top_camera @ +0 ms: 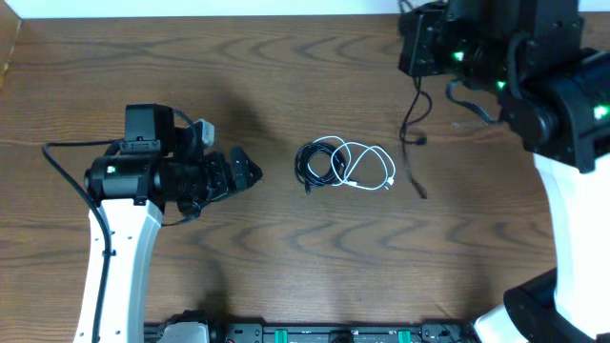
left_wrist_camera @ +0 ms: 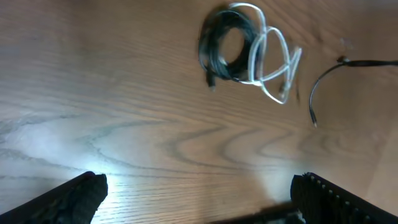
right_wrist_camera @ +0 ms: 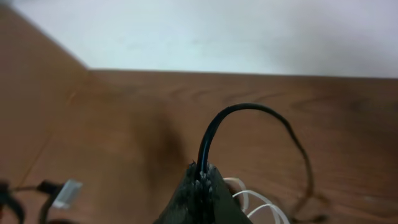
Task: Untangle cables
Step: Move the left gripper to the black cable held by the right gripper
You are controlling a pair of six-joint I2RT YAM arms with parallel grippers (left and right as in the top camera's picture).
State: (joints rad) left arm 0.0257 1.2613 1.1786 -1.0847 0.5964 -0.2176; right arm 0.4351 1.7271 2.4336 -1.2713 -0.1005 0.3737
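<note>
In the middle of the table lies a bundle of cables: a black coil (top_camera: 317,162) (left_wrist_camera: 219,45) with a white cable (top_camera: 367,167) (left_wrist_camera: 273,59) looped over its right side. My right gripper (top_camera: 419,74) (right_wrist_camera: 204,177) is raised at the back right, shut on a separate black cable (top_camera: 410,119) (right_wrist_camera: 249,112). That cable hangs down to the table right of the bundle, and its loose end (left_wrist_camera: 313,99) shows in the left wrist view. My left gripper (top_camera: 250,173) (left_wrist_camera: 199,193) is open and empty, left of the bundle, pointing at it.
The wooden table (top_camera: 286,248) ends at a pale wall behind (right_wrist_camera: 217,37). Thick black wires (top_camera: 62,167) run from the left arm. A black rail (top_camera: 315,333) lines the front edge.
</note>
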